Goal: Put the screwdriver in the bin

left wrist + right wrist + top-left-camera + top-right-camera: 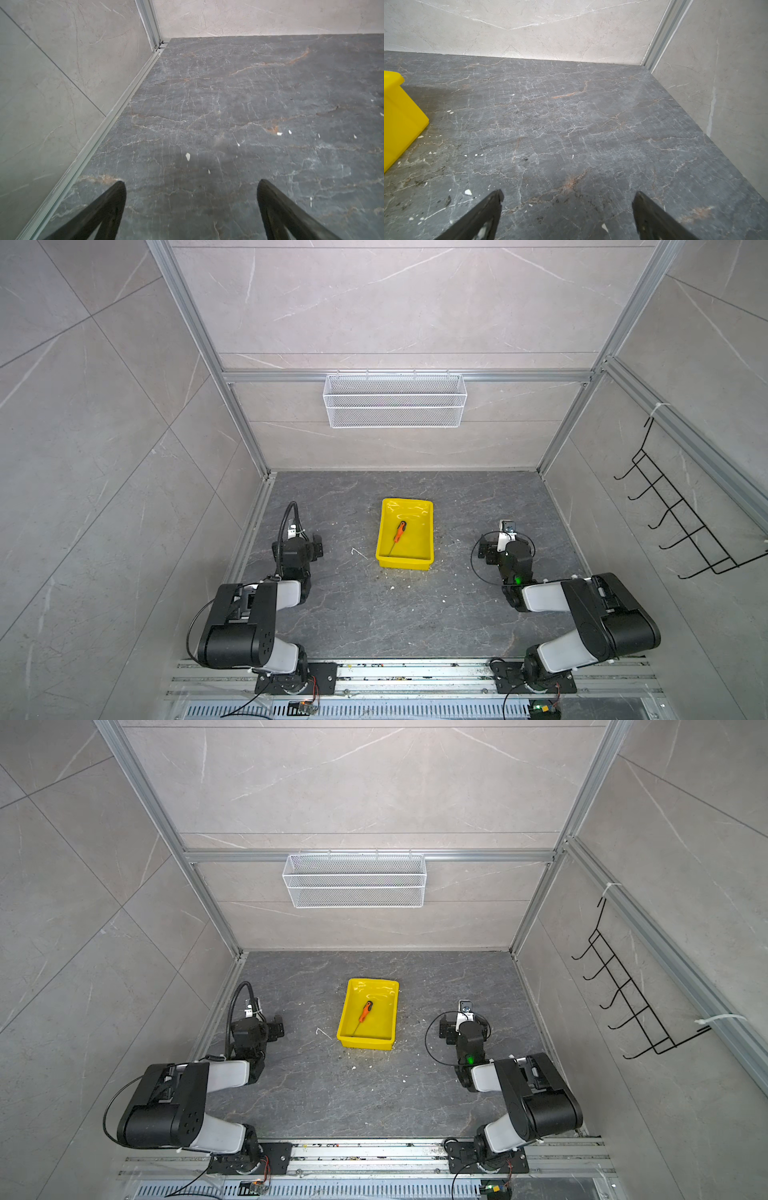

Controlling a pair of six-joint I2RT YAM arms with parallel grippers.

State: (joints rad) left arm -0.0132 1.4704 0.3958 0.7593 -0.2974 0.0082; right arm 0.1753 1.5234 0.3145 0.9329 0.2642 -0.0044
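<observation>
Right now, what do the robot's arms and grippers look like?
The left arm and right arm are chunky black joints with rounded white shells and looping black cables; a green light glows on the right. The left gripper and right gripper each have two dark tapering fingers.

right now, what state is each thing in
screwdriver, lying flat inside the bin
bin, upright on the table, holding the screwdriver
left arm, jaws open, empty
right arm, jaws open, empty
wire basket, hanging on the back rail, empty
hook rack, hanging, nothing on it

1 screwdriver (pixel 399 534), 1 bin (pixel 405 564) (yellow), 1 basket (pixel 395 400), 1 rack (pixel 702 526).
</observation>
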